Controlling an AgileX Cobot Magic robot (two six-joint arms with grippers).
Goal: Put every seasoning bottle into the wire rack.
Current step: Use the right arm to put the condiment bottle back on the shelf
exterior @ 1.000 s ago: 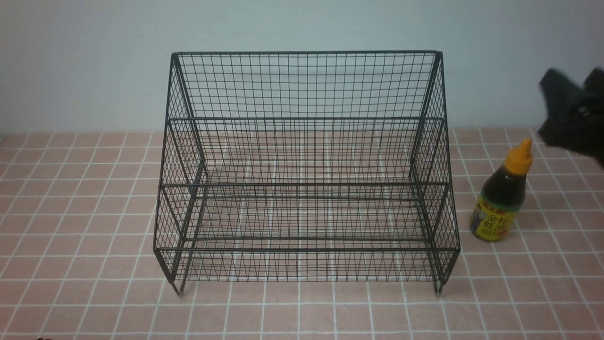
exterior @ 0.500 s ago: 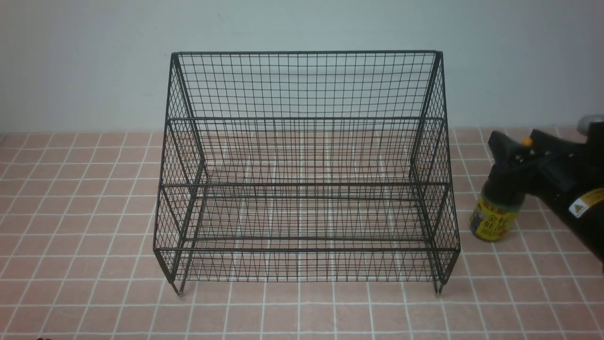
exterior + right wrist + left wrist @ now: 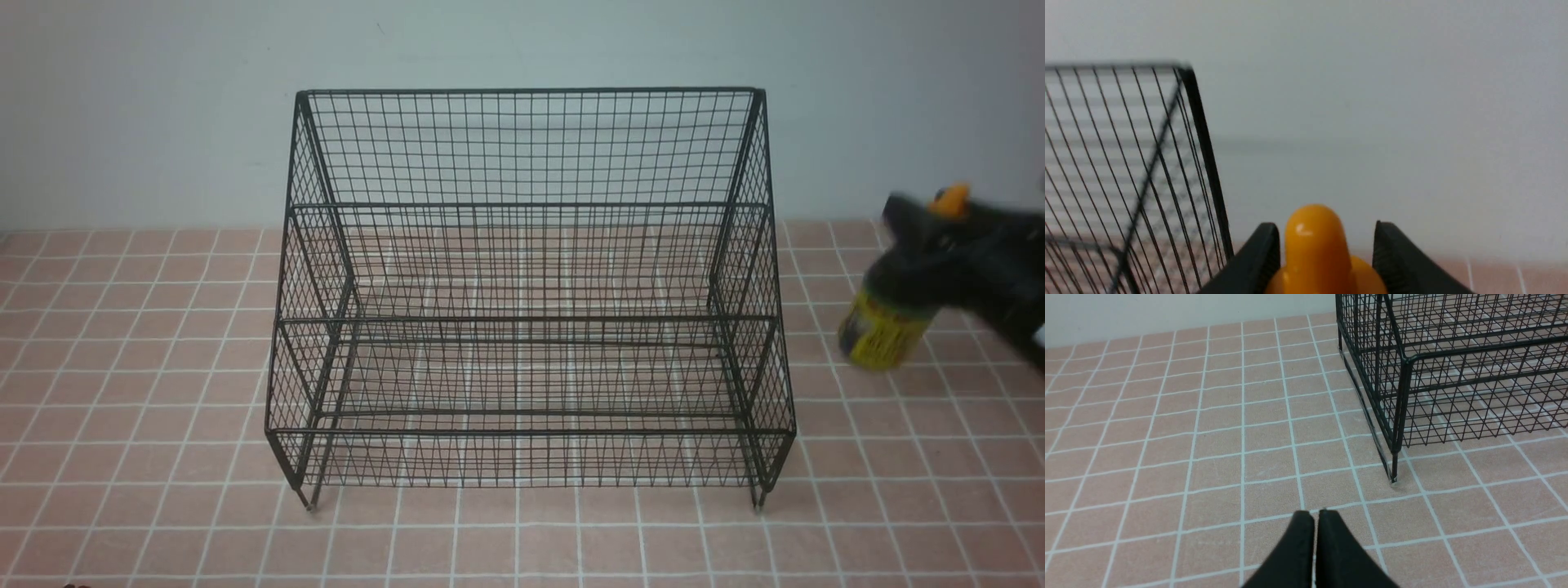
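Note:
The black wire rack (image 3: 526, 204) stands mid-table, its tiers holding nothing. The seasoning bottle (image 3: 886, 331), with a yellow label and an orange cap (image 3: 951, 200), is off the tiles to the right of the rack, blurred and tilted. My right gripper (image 3: 927, 245) is shut on its upper part. In the right wrist view the cap (image 3: 1316, 245) stands between the two black fingers (image 3: 1263, 257), with the rack's corner (image 3: 1202, 134) beside it. My left gripper (image 3: 1312, 514) is shut and empty, low over the tiles near the rack's front leg (image 3: 1394, 465). It does not show in the front view.
Pink tiled table surface (image 3: 163, 408) all round the rack. A pale wall (image 3: 163, 122) rises right behind the rack.
My right gripper came down onto the bottle, closed on it and has lifted it up and slightly right off the tiles. The rack and left gripper have not moved.

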